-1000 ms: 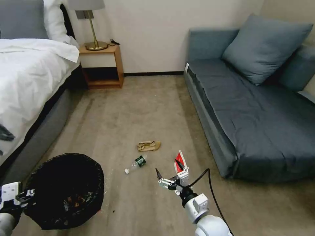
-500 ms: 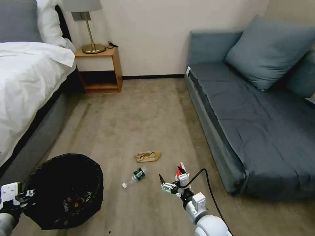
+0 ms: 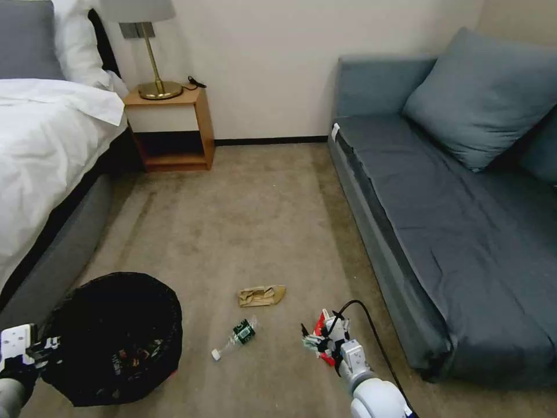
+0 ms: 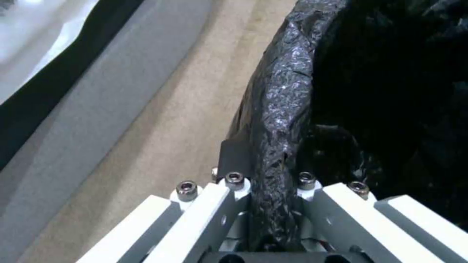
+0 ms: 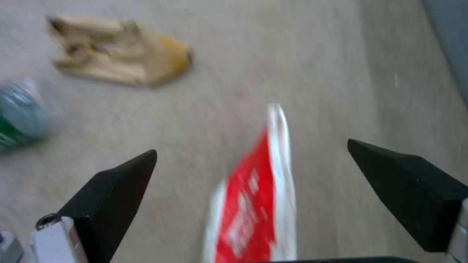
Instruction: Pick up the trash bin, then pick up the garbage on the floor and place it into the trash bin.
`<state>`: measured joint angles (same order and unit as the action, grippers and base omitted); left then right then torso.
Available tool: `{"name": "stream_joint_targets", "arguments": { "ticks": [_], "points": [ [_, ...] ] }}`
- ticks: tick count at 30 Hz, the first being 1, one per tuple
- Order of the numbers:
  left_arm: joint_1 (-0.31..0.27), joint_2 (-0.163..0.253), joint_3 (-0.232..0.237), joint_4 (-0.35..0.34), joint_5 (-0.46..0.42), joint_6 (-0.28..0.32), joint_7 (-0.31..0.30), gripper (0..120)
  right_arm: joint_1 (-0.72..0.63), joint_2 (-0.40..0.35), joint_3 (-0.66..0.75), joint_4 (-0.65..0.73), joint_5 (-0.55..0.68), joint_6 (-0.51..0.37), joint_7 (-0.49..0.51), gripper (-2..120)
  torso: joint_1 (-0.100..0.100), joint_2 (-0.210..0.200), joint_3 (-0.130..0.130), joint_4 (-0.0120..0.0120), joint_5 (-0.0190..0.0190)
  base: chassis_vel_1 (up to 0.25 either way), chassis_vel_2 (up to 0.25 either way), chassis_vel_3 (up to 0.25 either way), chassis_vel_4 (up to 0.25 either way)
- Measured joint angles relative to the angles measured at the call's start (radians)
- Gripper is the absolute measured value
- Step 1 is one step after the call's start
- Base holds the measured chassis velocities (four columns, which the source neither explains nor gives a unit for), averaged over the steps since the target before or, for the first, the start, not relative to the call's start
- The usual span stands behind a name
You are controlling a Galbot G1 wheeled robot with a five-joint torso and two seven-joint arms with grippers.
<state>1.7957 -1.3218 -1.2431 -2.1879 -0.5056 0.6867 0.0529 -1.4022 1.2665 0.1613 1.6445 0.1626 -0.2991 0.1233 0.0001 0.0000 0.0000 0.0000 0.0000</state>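
1. left pincer [image 4: 265, 204] clamped on the trash bin [image 3: 113, 337] rim, one finger outside the black liner, one inside; bin sits at 8 o'clock in head view, mouth facing up, so it's ready to take drops
2. some litter is visible in the bottom of the bin; can't tell which pieces
3. right pincer [image 5: 263, 190] is spread wide at 5 o'clock, low over the carpet, straddling the red-white packet [image 5: 256, 204]; the packet sits between the fingers but isn't pinched. My read: lined up for a close
4. crumpled brown paper [image 3: 261, 295] lies at 6 o'clock, beyond the packet; clear bottle [image 3: 235, 338] with green label is just beside it toward the bin. Both are apart from the right pincer
5. clearance: sofa [image 3: 441, 232] base edge runs near the right arm from 1 to 4 o'clock, so tight on that side. Bed [image 3: 46, 168] frame hems in the bin at 9 o'clock
6. open carpet between packet and bin, bottle the only thing near that line; a carry across should be clear, I'd judge
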Motion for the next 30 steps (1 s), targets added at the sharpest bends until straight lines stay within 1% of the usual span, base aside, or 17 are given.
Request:
{"name": "stream_joint_targets", "arguments": {
  "ticks": [3, 6, 8, 9, 10, 11, 15, 16, 20, 21, 22, 25, 27, 29, 30],
  "points": [
    [0.002, 0.0, -0.002, -0.001, 0.0, 0.0, 0.0, 4, 0.017, -0.003, 0.019, -0.047, 0.066, -0.035, -0.009, 99, 0.0, 0.0, 0.0, 0.0, 0.0, 0.0, 0.0, 0.0, 0.0],
    [0.003, -0.001, -0.004, -0.003, -0.001, 0.0, 0.0, 4, 0.027, -0.002, 0.028, -0.078, 0.094, -0.043, -0.014, 98, 0.0, 0.0, 0.0, 0.0, 0.0, 0.0, 0.0, 0.0, 0.0],
    [0.005, -0.003, -0.005, -0.007, -0.001, 0.0, 0.0, 4, 0.035, -0.002, 0.038, -0.105, 0.121, -0.04, -0.026, 89, 0.0, 0.0, 0.0, 0.0, 0.0, 0.0, 0.0, 0.0, 0.0],
    [0.005, -0.003, -0.005, -0.007, -0.001, 0.0, 0.0, 4, 0.035, -0.002, 0.038, -0.105, 0.121, -0.04, -0.026, 89, 0.0, 0.0, 0.0, 0.0, 0.0, 0.0, 0.0, 0.0, 0.0],
    [0.007, -0.004, -0.005, -0.009, -0.001, -0.001, 0.0, 4, 0.036, -0.002, 0.042, -0.115, 0.134, -0.032, -0.033, 82, 0.0, 0.0, 0.0, 0.0, 0.0001, 0.0, 0.0, 0.0, 0.0],
    [0.007, -0.004, -0.005, -0.009, -0.001, -0.001, 0.0, 4, 0.036, -0.002, 0.042, -0.115, 0.134, -0.032, -0.033, 82, 0.0, 0.0, 0.0, 0.0, 0.0001, 0.0, 0.0, 0.0, 0.0],
    [0.008, -0.008, -0.002, -0.014, -0.001, -0.001, 0.0, 4, 0.037, -0.002, 0.044, -0.123, 0.145, -0.019, -0.051, 64, 0.0, 0.0, 0.0, 0.0, 0.0, 0.0, 0.0, 0.0, 0.0],
    [0.008, -0.008, -0.002, -0.014, -0.001, -0.001, 0.0, 4, 0.037, -0.002, 0.044, -0.123, 0.145, -0.019, -0.051, 64, 0.0, 0.0, 0.0, 0.0, 0.0, 0.0, 0.0, 0.0, 0.0],
    [0.008, -0.01, 0.001, -0.022, -0.001, -0.001, 0.001, 4, 0.041, 0.002, 0.038, -0.126, 0.143, -0.013, -0.056, 45, 0.0, 0.0, 0.0, 0.0, 0.0, 0.0, 0.0, 0.0, 0.0],
    [0.008, -0.01, 0.001, -0.022, -0.001, -0.001, 0.001, 4, 0.041, 0.002, 0.038, -0.126, 0.143, -0.013, -0.056, 45, 0.0, 0.0, 0.0, 0.0, 0.0, 0.0, 0.0, 0.0, 0.0],
    [0.009, -0.011, 0.002, -0.022, -0.001, -0.001, 0.001, 4, 0.041, 0.003, 0.036, -0.127, 0.141, -0.011, -0.057, 42, 0.0, 0.0, 0.0, 0.0, 0.0, 0.0, 0.0, 0.0, 0.0],
    [0.01, -0.013, 0.002, -0.023, 0.0, -0.001, 0.001, 4, 0.04, 0.003, 0.033, -0.127, 0.135, -0.001, -0.062, 27, 0.0, 0.0, 0.0, 0.0, 0.0, 0.0, 0.0, 0.0, 0.0],
    [0.011, -0.013, 0.002, -0.023, 0.0, -0.001, 0.0, 4, 0.04, 0.002, 0.032, -0.127, 0.135, 0.0, -0.062, 25, 0.0, 0.0, 0.0, 0.0, 0.0, 0.0, 0.0, 0.0, 0.0],
    [0.011, -0.013, 0.003, -0.025, 0.002, -0.002, 0.0, 4, 0.038, 0.0, 0.032, -0.128, 0.133, 0.008, -0.063, 14, 0.0, 0.0, 0.0, 0.0, 0.0, 0.0, 0.0, 0.0, 0.0],
    [0.011, -0.013, 0.003, -0.025, 0.002, -0.002, 0.0, 4, 0.038, 0.0, 0.032, -0.128, 0.133, 0.008, -0.063, 14, 0.0, 0.0, 0.0, 0.0, 0.0, 0.0, 0.0, 0.0, 0.0]
  ]
}}
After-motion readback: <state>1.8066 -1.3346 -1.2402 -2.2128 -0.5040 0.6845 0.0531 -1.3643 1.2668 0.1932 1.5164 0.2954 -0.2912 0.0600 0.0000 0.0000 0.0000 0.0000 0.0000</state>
